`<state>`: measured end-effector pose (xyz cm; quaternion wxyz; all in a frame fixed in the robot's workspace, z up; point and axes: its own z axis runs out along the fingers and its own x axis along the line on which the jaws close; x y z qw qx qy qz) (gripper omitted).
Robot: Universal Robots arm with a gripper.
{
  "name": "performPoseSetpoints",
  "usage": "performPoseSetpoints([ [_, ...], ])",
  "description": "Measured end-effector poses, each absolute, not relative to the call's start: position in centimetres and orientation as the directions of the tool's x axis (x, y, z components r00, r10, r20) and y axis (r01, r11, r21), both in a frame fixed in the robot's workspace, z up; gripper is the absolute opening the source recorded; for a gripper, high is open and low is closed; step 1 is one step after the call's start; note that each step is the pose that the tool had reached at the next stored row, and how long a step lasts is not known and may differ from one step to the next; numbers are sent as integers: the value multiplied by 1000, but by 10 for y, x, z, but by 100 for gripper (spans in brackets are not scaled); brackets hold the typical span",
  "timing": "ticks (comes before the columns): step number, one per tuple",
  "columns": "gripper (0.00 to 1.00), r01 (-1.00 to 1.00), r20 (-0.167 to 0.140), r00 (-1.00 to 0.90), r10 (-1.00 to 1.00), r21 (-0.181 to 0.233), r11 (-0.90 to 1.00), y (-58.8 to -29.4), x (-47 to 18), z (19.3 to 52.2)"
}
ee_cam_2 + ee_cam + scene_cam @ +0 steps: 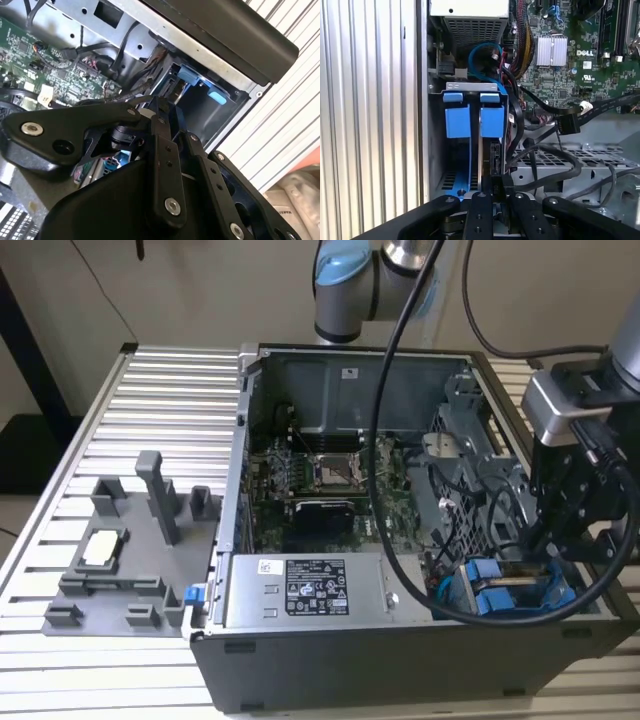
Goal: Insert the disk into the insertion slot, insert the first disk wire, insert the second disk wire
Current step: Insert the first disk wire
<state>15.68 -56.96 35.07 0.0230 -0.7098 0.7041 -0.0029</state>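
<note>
The tool [496,184] hung with its fingers [480,212] pressed close together at the disk's near end; whether they pinched a plug could not be told. In the first wrist view the disk [492,121] sat in the slot [470,86] beside another blue carrier [457,120], with black cables [540,107] looping close by. The exterior view placed this at the near right corner of the open case [350,660]. A grey fixture [110,585] lay on the ribbed surface [150,390] to the exterior view's left.
</note>
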Motion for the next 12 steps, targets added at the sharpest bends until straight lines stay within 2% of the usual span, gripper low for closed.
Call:
performPoseSetpoints([
  [12, 19, -1000, -29, -21, -999, -22, 21, -570, 165, 347],
])
